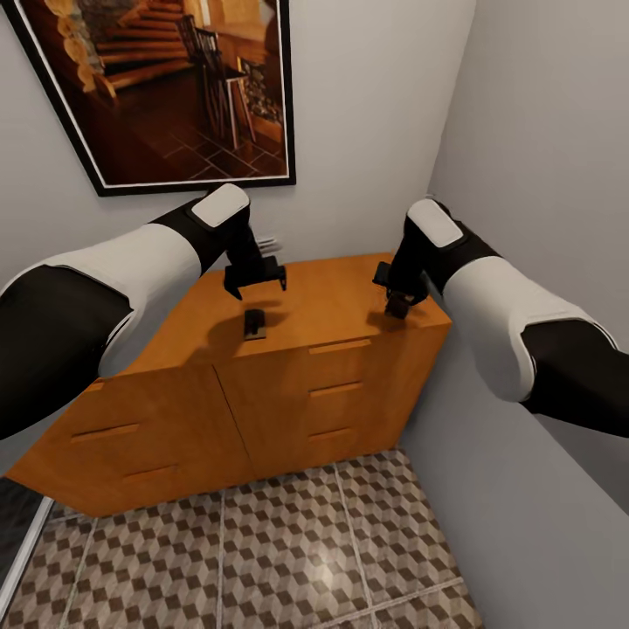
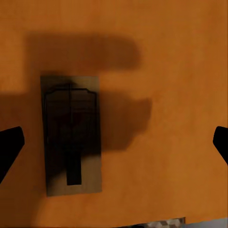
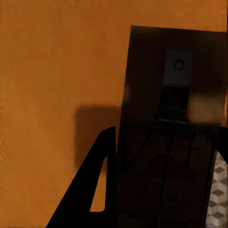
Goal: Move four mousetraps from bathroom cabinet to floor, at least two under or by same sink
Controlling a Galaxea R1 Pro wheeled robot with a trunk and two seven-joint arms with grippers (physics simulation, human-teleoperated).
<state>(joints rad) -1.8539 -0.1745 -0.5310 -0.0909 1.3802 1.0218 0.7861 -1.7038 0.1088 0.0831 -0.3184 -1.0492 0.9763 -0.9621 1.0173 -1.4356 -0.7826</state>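
Two mousetraps show. One trap (image 1: 254, 323) lies flat on the cabinet (image 1: 332, 301) top, near its front edge, in the shadow of the left arm; in the left wrist view this trap (image 2: 72, 135) is a dim wooden board with dark wire parts, lying between the two spread finger tips of the left fingers (image 2: 114, 142) but nearer one tip (image 2: 9, 145) than the other. Those fingers stand wide open above the board, touching nothing; in the head view the left fingers (image 1: 255, 281) hang just above and behind the trap.

The second trap (image 3: 171, 142) is held in the right fingers (image 3: 161, 190), which are closed on it: the board sits upright between them, one dark finger (image 3: 90, 194) pressed along its edge, and its metal plate and wire frame face the camera. In the head view the right fingers (image 1: 398, 301) hang over the cabinet's right end, close to its top, with a dark shape between them.

The cabinet fills the corner, its back against a grey wall under a framed picture (image 1: 166, 87), its right end near the side wall (image 1: 542, 131). Its drawer fronts are shut. Before it spreads the floor (image 1: 262, 559) of cube-patterned tiles.
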